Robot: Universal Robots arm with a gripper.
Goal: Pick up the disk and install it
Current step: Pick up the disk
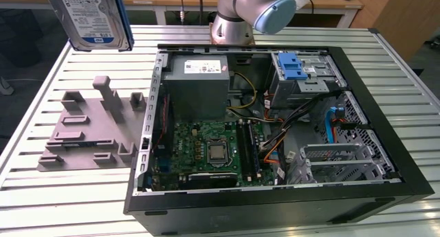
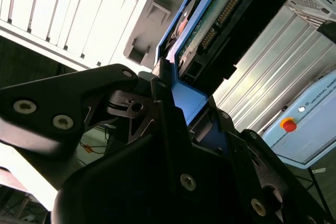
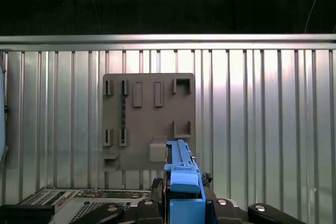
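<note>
The gripper [image 2: 186, 103] is clenched on the disk [image 2: 220, 9], its dark fingers [image 2: 163, 95] pressing the blue carrier frame at one end from either side. In the first wrist view the disk [image 3: 181, 166] shows edge-on, rising from between the fingers of the gripper [image 3: 182, 183].

In the exterior view the disk [image 1: 92, 18] hangs in the air, well above the slatted metal table [image 1: 69, 196], at the far side on the exterior view's left. It stands nearly upright, with its white-and-blue label facing the camera and the blue frame running down its edges. It touches nothing on the table.

Below it, nearer the camera, the grey fixture plate [image 1: 86, 129] lies flat on the slats, with raised blocks and slots on top. In the first wrist view the fixture plate [image 3: 149, 121] lies beyond the disk's edge.

On the exterior view's right of the plate the open computer case [image 1: 275, 206] lies on its side. Inside it are the green motherboard [image 1: 206, 149], the grey metal box [image 1: 196, 74] at the far end, and the blue ribbed latch [image 1: 293, 67] on the drive cage. The arm's base [image 1: 230, 26] stands just beyond the case.
</note>
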